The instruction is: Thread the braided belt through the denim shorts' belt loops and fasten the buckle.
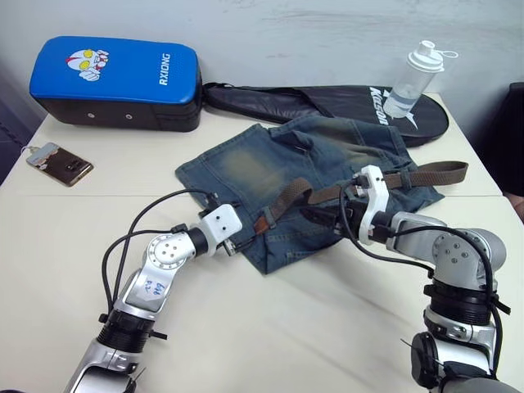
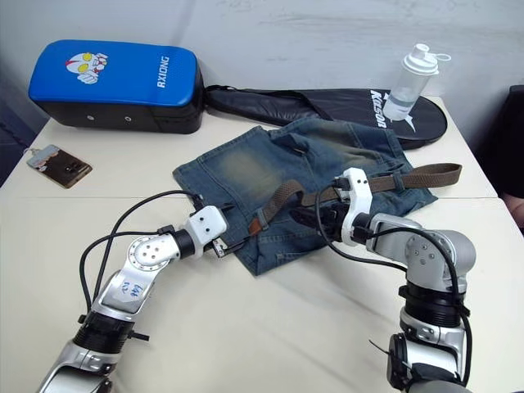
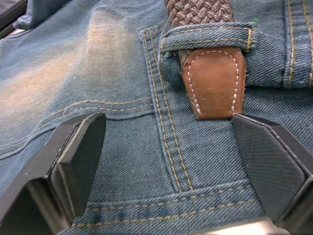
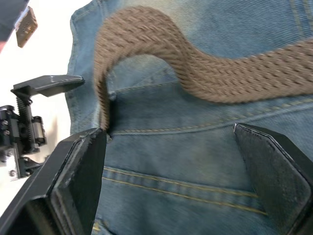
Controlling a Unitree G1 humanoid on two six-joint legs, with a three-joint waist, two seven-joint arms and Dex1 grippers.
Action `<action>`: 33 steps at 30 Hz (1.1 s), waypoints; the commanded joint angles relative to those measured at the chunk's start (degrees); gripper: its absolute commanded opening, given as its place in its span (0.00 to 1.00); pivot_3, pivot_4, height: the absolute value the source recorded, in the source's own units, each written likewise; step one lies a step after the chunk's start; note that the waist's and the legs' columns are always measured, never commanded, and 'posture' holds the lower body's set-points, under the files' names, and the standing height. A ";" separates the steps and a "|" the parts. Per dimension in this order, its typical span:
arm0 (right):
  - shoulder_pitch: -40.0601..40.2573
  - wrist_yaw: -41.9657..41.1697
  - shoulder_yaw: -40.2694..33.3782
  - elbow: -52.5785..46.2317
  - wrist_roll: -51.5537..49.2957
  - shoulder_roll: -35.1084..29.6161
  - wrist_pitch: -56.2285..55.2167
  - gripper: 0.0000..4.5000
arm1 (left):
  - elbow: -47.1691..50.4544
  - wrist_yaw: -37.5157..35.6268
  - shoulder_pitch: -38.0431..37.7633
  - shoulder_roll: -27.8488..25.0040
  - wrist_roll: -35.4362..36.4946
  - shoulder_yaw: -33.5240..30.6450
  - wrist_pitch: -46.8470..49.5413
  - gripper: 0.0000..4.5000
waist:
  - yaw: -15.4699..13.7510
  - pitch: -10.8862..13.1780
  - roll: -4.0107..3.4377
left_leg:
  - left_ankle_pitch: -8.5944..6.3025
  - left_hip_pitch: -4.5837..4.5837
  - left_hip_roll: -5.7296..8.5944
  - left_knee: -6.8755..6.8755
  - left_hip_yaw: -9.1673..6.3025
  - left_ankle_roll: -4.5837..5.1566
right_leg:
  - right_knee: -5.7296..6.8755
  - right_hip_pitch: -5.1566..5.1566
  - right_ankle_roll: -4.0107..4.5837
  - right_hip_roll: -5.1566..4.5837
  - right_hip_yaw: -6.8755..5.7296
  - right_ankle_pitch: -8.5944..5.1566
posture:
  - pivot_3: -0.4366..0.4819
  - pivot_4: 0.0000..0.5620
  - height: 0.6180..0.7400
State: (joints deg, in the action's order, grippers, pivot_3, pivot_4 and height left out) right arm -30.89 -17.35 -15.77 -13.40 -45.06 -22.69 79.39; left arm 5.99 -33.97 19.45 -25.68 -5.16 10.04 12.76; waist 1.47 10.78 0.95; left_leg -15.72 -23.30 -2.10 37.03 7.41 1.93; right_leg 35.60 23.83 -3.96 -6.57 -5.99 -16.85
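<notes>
You see the shorts (image 1: 307, 184) lying flat in the middle of the tabletop (image 1: 270, 327), with the waistband toward the lower edge of the frame. The belt (image 1: 426, 173) lies across them, running from the right edge of the shorts toward the centre, where it arches up and goes down to the waistband. In the left wrist view its brown leather tip (image 3: 213, 81) has passed under one belt loop (image 3: 208, 39) and rests flat on the denim.

Your left gripper (image 1: 240, 244) is at the lower left edge of the shorts, just beside the leather tip. Its fingers (image 3: 78, 156) stand wide apart and hold nothing; the tip lies between them, not touched. Your right gripper (image 1: 315, 217) is over the middle of the shorts, under the arched part of the belt. Its fingers (image 4: 80, 171) are also spread wide and grip nothing; the belt curves past above them.

At the top of the frame there are a blue pad (image 1: 115, 80) on the left, a black racket bag (image 1: 327, 102) in the centre and a bottle (image 1: 413, 78) on the right. A phone (image 1: 59, 163) lies at the left edge.
</notes>
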 commanded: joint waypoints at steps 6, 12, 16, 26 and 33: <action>0.35 -1.59 3.85 -0.17 2.68 -1.48 -4.47 0.98 | 2.04 0.99 0.76 2.18 0.62 0.81 1.91 1.00 | 0.02 0.00 -0.01 | 0.01 0.00 0.00 0.03 0.03 0.02 | 0.03 0.00 0.00 0.01 0.02 0.00 | 0.48 0.27 1.00; -0.97 -1.26 3.30 0.89 2.18 -0.16 -5.53 0.98 | -1.23 4.70 2.91 2.38 -5.27 3.15 1.30 1.00 | -0.09 0.00 0.00 | 0.02 0.01 0.01 0.06 0.03 0.03 | 0.05 -0.01 -0.01 0.01 0.01 0.00 | 0.48 0.27 1.00; -1.12 -1.58 4.66 1.14 3.45 -1.17 -6.15 1.00 | -1.57 5.77 3.22 2.50 -7.19 4.11 0.51 0.88 | -0.06 0.00 -0.01 | 0.03 0.01 0.01 0.04 0.03 0.04 | 0.04 -0.01 -0.01 0.01 0.02 0.00 | 0.48 0.27 1.00; 1.09 -4.48 13.75 3.36 11.36 -7.39 -12.90 0.53 | 3.55 7.52 0.38 -2.39 -11.00 1.33 -1.40 0.15 | -0.06 0.00 0.00 | 0.03 0.02 0.01 0.06 0.03 0.04 | 0.05 -0.01 -0.01 0.00 0.02 0.00 | 0.48 0.27 1.00; 0.01 -8.17 20.40 7.32 16.54 -9.27 -18.19 0.02 | 10.12 9.55 -4.67 -8.91 -16.89 -3.10 0.15 0.00 | 0.11 0.00 0.00 | 0.02 0.03 0.00 0.03 0.03 0.04 | 0.02 -0.01 -0.01 0.00 0.02 0.00 | 0.48 0.27 1.00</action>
State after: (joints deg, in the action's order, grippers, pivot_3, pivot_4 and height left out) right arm -30.69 -23.56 1.79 -8.02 -31.01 -31.23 63.27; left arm 11.21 -25.70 16.18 -32.63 -19.65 10.22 12.43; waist 1.58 10.79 0.94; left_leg -15.71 -23.27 -2.12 37.05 7.44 1.95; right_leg 35.61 23.83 -3.96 -6.57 -5.97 -16.85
